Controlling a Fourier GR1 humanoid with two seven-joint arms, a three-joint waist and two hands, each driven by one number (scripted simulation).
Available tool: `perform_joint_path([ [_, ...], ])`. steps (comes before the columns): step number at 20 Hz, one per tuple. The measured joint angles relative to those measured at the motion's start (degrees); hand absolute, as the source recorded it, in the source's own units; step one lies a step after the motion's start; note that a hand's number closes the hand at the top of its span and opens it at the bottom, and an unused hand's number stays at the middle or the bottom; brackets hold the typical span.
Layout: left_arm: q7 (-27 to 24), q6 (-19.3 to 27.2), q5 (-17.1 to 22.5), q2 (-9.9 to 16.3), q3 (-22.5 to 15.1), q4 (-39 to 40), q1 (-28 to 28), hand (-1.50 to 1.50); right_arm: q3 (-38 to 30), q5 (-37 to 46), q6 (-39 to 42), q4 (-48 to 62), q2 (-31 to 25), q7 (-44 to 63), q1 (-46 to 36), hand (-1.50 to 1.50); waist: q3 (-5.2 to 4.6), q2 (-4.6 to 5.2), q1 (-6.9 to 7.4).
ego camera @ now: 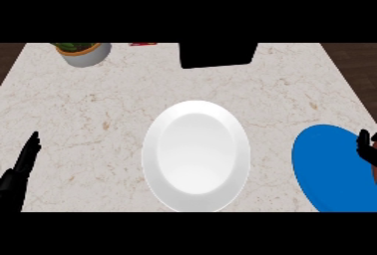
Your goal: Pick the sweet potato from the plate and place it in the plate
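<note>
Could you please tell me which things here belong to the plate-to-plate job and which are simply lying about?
Job: white plate; blue plate; right hand, at the blue plate's edge.
Lying about: potted plant; black box; small red item; resting left hand.

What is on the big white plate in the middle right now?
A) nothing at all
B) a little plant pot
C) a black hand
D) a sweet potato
A: the white plate shows only its bare white surface; the plant pot stands far off at the counter's back left, and the right hand is over at the blue plate.
</note>
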Motion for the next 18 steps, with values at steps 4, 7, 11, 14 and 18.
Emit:
perform_joint_path([
  [4, -0.31, -0.12, -0.07, 0.06, 0.06, -0.36, 0.23, 0.00, 3.34, 1.77, 1.00, -15.37, 0.28, 6.92, 3.21, 1.50, 0.04, 0.21, 0.38],
  [7, -0.25, -0.51, -0.19, 0.16, -0.25, -0.93, -0.05, 0.00, 6.40, 4.82, 2.22, -26.58, 0.60, 14.98, 4.77, 1.50, 0.10, 0.58, 1.34],
  [11, 0.10, -1.07, -0.56, -0.16, -1.13, -0.90, -1.82, 0.00, 11.35, 11.18, 4.64, -39.55, 2.68, 28.75, 4.65, 1.50, 0.24, 1.27, 3.13],
  [14, -0.06, -1.53, -0.82, -0.44, -1.56, 0.05, -3.46, 0.00, 16.14, 16.80, 8.46, -45.76, 5.52, 40.23, 1.18, 1.50, 0.30, 1.70, 4.65],
  [18, 1.06, -2.15, -1.62, -0.88, -2.90, -0.82, -4.67, 0.00, 23.49, 23.68, 14.79, -46.08, 11.81, 53.32, -7.52, 1.50, 0.41, 2.05, 6.42],
])
